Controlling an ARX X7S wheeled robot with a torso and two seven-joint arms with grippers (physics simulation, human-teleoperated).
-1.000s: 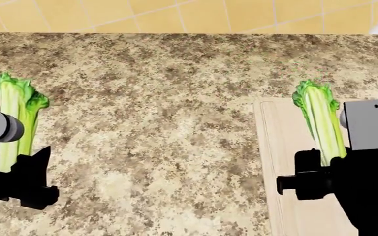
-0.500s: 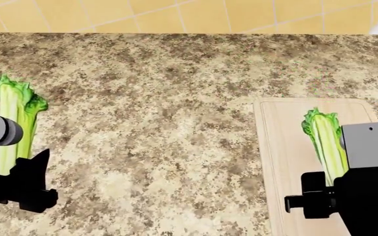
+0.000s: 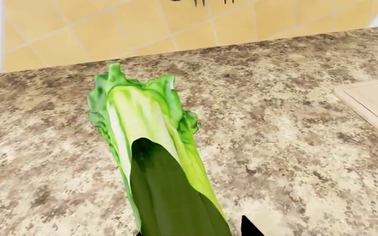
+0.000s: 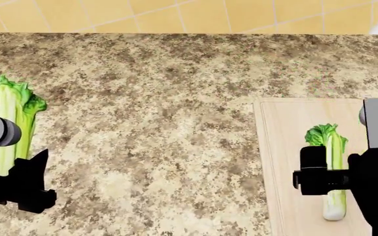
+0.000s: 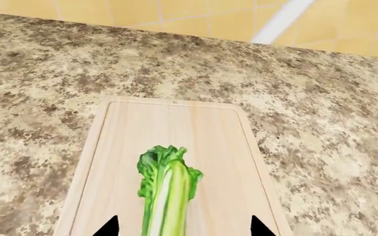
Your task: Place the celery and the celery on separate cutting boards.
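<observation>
Granite counter (image 4: 156, 123) | wood board (image 4: 287, 147): celery (image 4: 333, 167) | left celery (image 4: 12, 123) aloft

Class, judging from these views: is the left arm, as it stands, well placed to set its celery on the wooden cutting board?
Probably not yet. The left tool holds its celery at the counter's far left; the wooden cutting board lies far right, already bearing the other celery.

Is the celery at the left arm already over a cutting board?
No, the left celery hangs over bare speckled counter, far from the wooden board.
</observation>
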